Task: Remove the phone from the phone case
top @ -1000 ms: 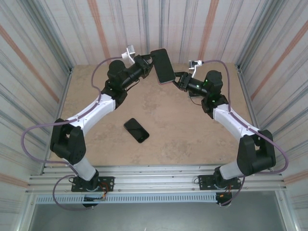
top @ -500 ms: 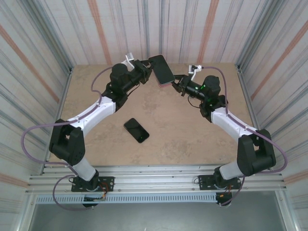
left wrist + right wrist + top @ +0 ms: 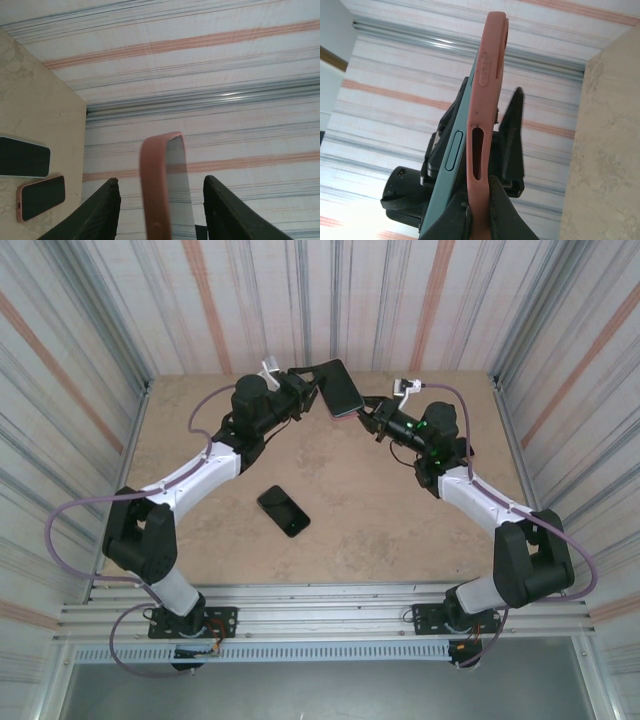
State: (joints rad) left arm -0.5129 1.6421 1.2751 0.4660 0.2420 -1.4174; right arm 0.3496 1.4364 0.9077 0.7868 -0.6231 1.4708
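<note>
A phone (image 3: 338, 385) in a pink phone case (image 3: 346, 412) hangs in the air over the far middle of the table, between both grippers. My right gripper (image 3: 364, 410) is shut on the case's lower edge (image 3: 487, 75). In the right wrist view the teal phone (image 3: 445, 165) stands a little away from the case on one side. My left gripper (image 3: 312, 388) is open. Its dark fingers (image 3: 107, 210) flank the case's upper end (image 3: 155, 190) without touching it.
A bare dark phone (image 3: 283, 510) lies flat on the beige table (image 3: 400, 520) in front of the arms. In the left wrist view a dark phone (image 3: 24, 157) and a pink-cased phone (image 3: 42, 197) lie side by side on the table. Striped walls close in three sides.
My right gripper closed onto the case's edge, then my left gripper let go and opened. The cased phone tipped.
</note>
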